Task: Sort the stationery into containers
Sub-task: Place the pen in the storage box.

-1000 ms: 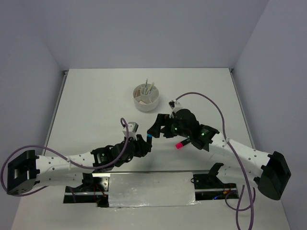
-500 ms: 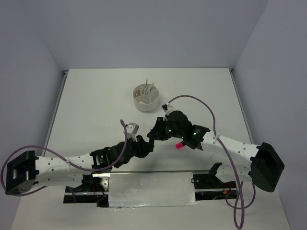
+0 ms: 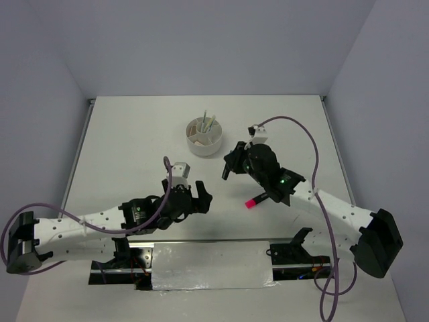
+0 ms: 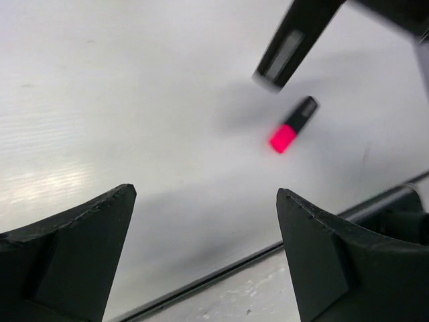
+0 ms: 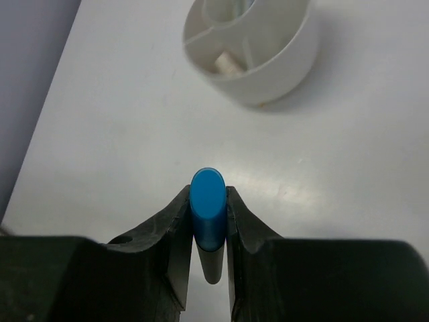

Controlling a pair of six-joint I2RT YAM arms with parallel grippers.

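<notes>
**Right end effector** (image 5: 208, 204): we are seeing its jaws pressing narrowly on the blue highlighter (image 5: 208, 190). They are gripping the barrel from both sides, and the blue end is pointing up toward the wrist camera, clear of the tabletop (image 5: 114, 134). In the overhead view it is hovering to the near right of the cup (image 3: 204, 150), close to it but apart from it.

**Left end effector** (image 4: 204, 255): we are seeing its jaws standing wide apart and gripping nothing. It is hanging above bare tabletop, nearer the arm bases.

**Pink highlighter** (image 3: 253, 202): it is lying flat on the tabletop ahead of the left jaws, beside the right forearm and well apart from the cup.

**Cup contents**: thin pens (image 3: 209, 123) are leaning in the cup's inner compartments, and we are making out a pale piece in another compartment.
</notes>
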